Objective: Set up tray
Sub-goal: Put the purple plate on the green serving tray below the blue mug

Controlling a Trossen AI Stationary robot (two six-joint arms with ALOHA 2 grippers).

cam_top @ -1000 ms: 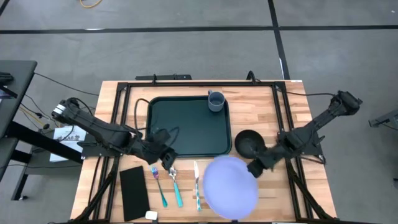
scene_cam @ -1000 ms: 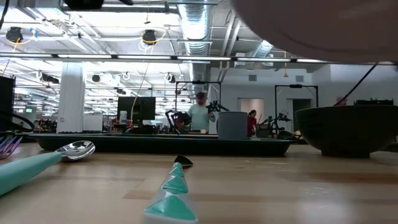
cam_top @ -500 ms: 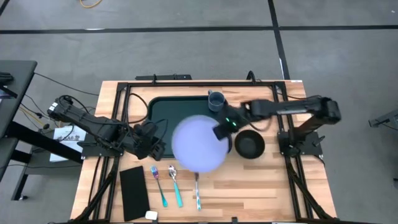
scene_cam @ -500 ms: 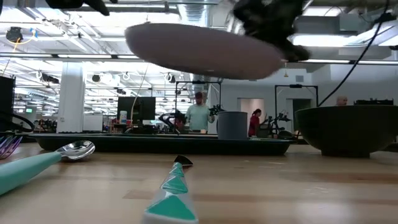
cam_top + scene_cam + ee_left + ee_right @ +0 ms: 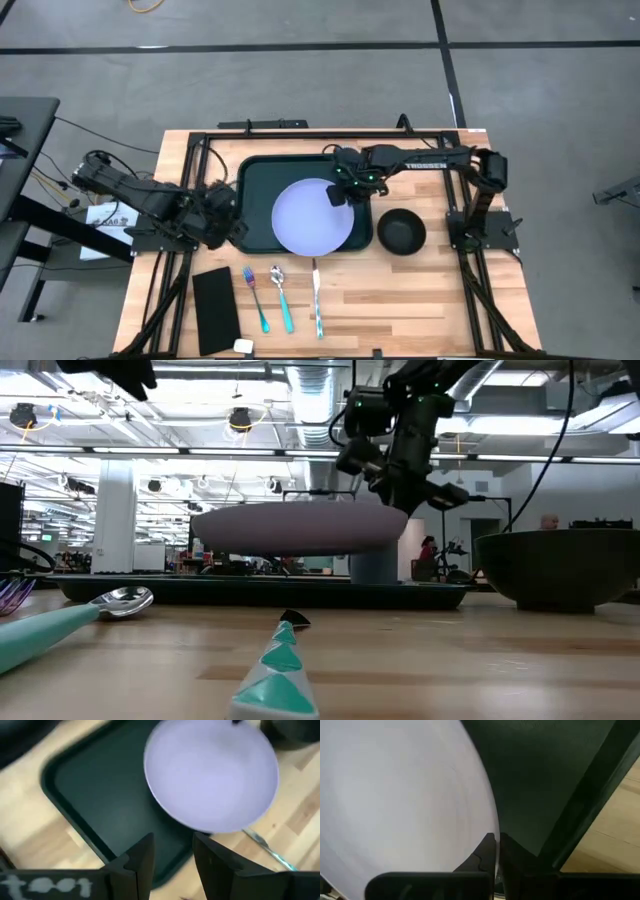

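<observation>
The large dark green rectangular plastic tray (image 5: 258, 200) lies flat toward the far middle of the wooden table (image 5: 440, 300). It has rounded corners and a raised rim, and it is wider than the round pale lavender plate (image 5: 311, 215) above it. From table height the tray (image 5: 150, 591) shows as a long, low, dark band.

The right gripper (image 5: 340, 194) reaches in from the right and is clamped on the plate's far right edge. In the right wrist view its two dark fingers (image 5: 487, 855) pinch the plate's rim (image 5: 410, 795) with the tray's floor (image 5: 545, 775) beyond. In the low view the plate (image 5: 295, 528) hangs level and clear above the tray, with the gripper (image 5: 395, 485) at its right end.

The left gripper (image 5: 232, 225) waits at the tray's left edge; its fingers (image 5: 142, 862) stand apart and hold nothing.

A dark round bowl (image 5: 401, 231) sits on the table just right of the tray. Near the front edge lie a flat black rectangular napkin (image 5: 216, 309), a teal-handled fork (image 5: 255, 299), a teal-handled spoon (image 5: 283, 299) and a knife (image 5: 317, 300), side by side from left to right.
</observation>
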